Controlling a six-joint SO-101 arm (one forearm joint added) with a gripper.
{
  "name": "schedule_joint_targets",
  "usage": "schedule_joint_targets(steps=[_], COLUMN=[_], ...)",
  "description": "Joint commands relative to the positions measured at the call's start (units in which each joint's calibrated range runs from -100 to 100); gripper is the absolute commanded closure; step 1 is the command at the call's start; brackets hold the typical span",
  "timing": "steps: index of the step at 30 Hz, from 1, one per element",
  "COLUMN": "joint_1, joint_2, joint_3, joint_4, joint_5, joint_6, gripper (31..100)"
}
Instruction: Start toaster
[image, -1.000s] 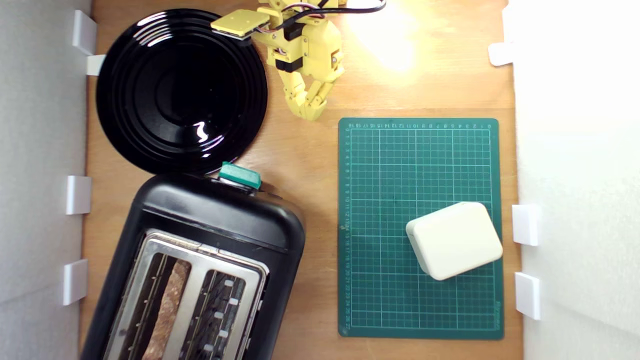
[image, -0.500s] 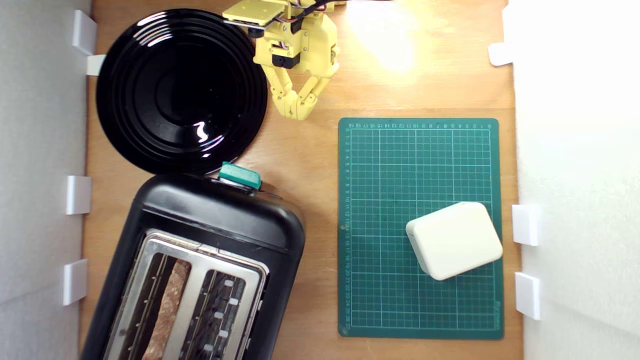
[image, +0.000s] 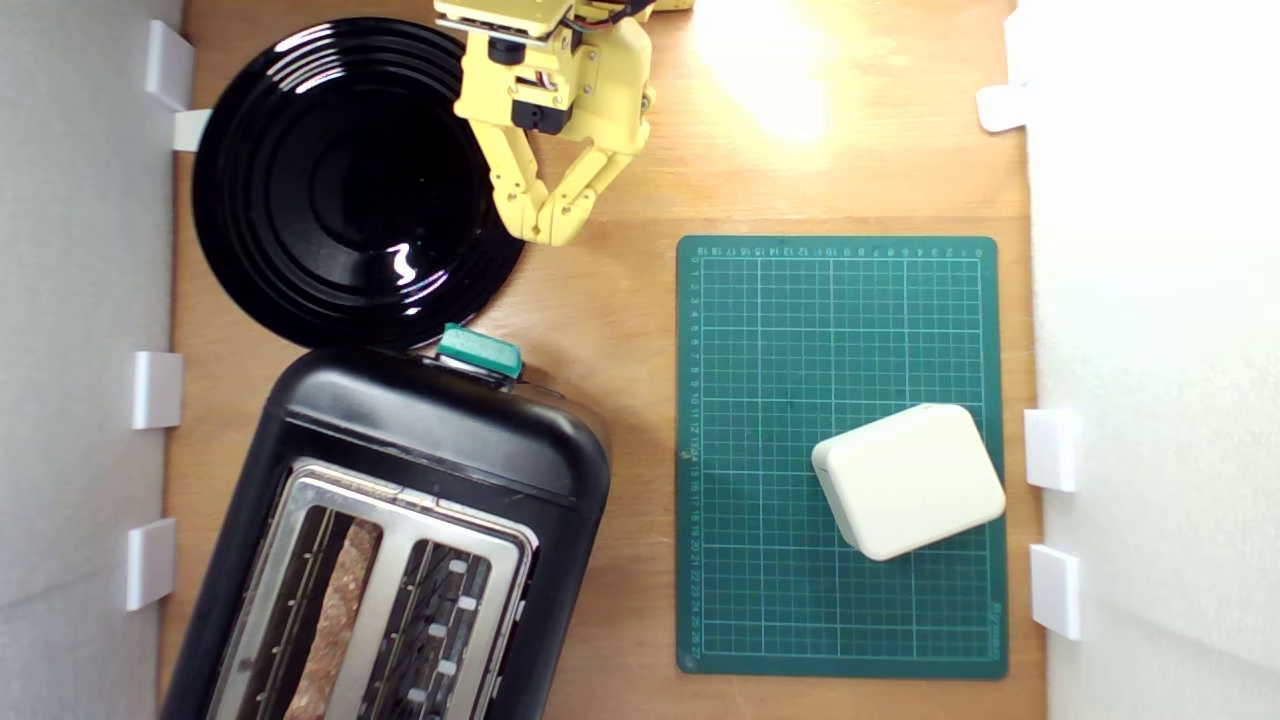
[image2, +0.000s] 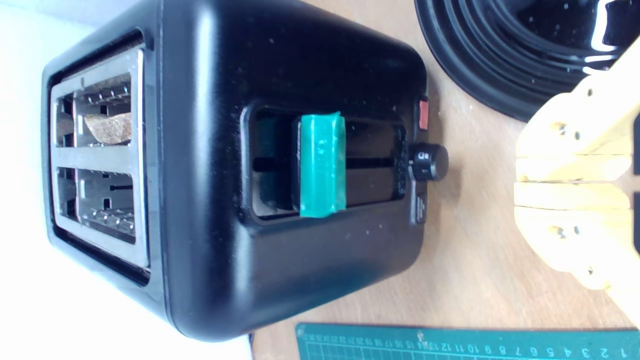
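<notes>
the yellow gripper (image: 545, 232) is hanging over the rim of the round black plate (image: 250, 180), its two fingers pressed together with nothing between them, and it is pointing toward the toaster (image: 400, 520), which is sitting just beyond the plate from the arm, one rounded corner almost touching the plate's edge. the fingers being together looks deliberate: judging by the task, a pressing tip suits a lever better than a pinch. the teal-green lever knob (image2: 320, 165) is standing on the toaster's end face that is turned to the plate and the gripper, riding in a recessed panel with a narrow slot; the wrist view is looking straight at it, so the approach seems lined up. the knob is apart from the gripper, so the push is not yet begun.

the toaster is glossy black with soft corners, and its top plate is brushed silver with wire guides in the two slots; a rough brown slice (image: 335, 620) is sitting in the slot farther from the cutting mat. beside the lever panel, a small black dial (image2: 427, 161) and a red button (image2: 423, 114) are showing (their markings are too small to read). the plate is shiny, with concentric ridges. on the toaster's other flank, a green gridded cutting mat (image: 780, 330) is lying flat on the wooden table (image: 620, 310), carrying a smooth cream box (image: 908, 480) with rounded corners
</notes>
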Motion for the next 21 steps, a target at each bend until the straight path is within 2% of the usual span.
schedule_joint_targets(steps=[1,12,21], joint_1=[1.0,1.0,2.1], joint_2=[5.5,22.6,32.3], joint_3=[-8.3,-32.4,-43.6], joint_4=[0.6,0.5,0.6], joint_5=[0.1,-0.2,-0.3], joint_6=[0.9,0.4,-2.3], gripper=[98.9,98.9,98.9])
